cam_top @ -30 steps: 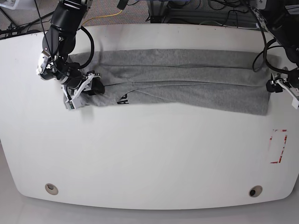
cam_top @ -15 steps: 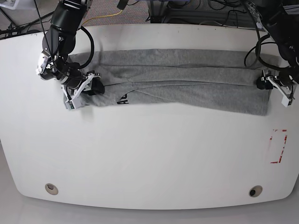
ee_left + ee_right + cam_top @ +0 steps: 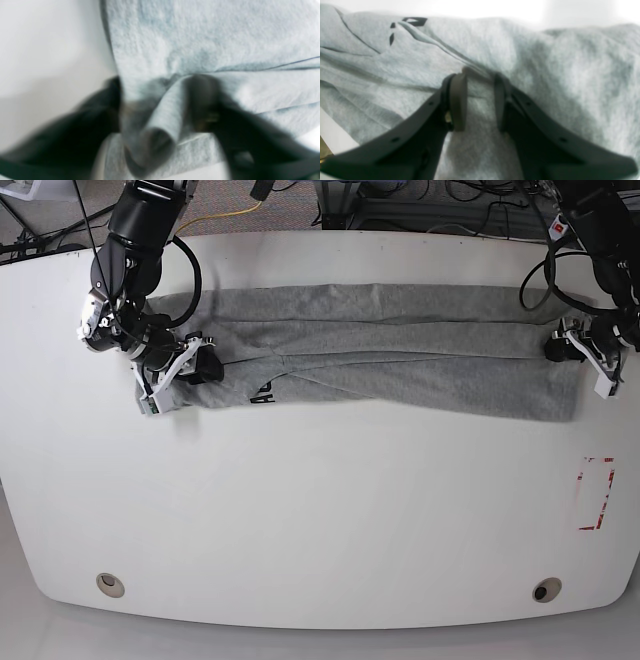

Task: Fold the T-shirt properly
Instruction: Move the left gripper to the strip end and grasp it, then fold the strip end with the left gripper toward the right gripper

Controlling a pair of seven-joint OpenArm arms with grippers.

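The grey T-shirt lies as a long folded band across the far half of the white table, with black lettering near its left end. My right gripper is shut on that left end. In the right wrist view its fingers pinch a ridge of T-shirt cloth below the lettering. My left gripper is at the band's right end. In the blurred left wrist view, my left gripper is closing around a raised fold of the T-shirt.
A red-marked rectangle is on the table near its right edge. Two round holes sit near the front edge. Cables and dark gear lie beyond the far edge.
My left gripper moved in from beyond the shirt's right edge onto its right end and is closing on the cloth. The right gripper kept its hold and place.
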